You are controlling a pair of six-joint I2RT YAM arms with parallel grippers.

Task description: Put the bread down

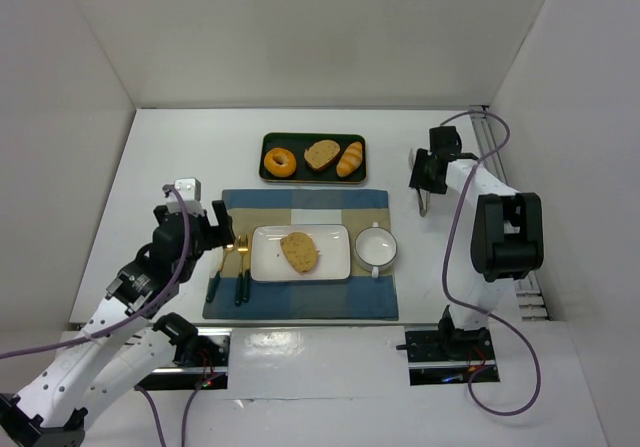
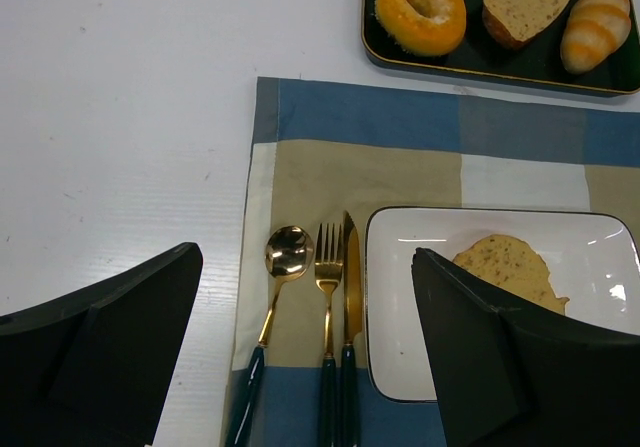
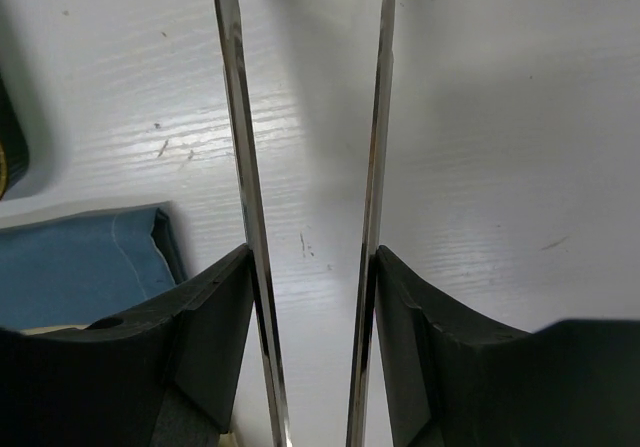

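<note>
Tan bread [image 1: 299, 252], 1 slice, on plate [image 1: 265, 268]; left pincer [image 2: 306, 255] released, right pincer [image 3: 312, 257] grasping tongs [image 3: 243, 147].

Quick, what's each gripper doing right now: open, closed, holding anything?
Left gripper: open, holding nothing.
Right gripper: closed on metal tongs.
</note>
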